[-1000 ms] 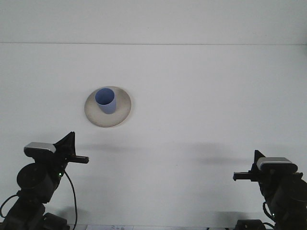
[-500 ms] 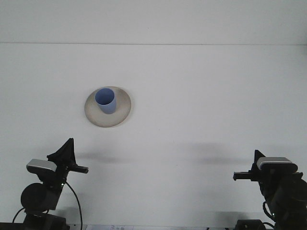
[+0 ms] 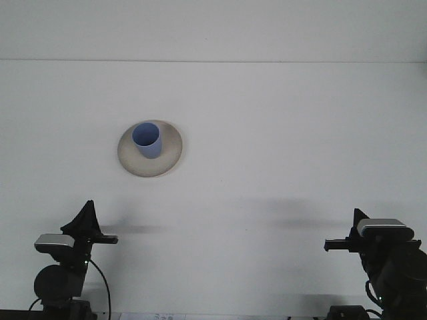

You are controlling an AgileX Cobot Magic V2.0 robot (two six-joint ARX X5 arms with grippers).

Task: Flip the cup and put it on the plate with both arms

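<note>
Fingers on the left gripper and the right gripper look small and dark, so I cannot tell how wide they are, and neither one holds anything. Both arms sit low at the near corners of the table, far from the cup. It stands up on the plate, mouth up, a bit left of the middle.
</note>
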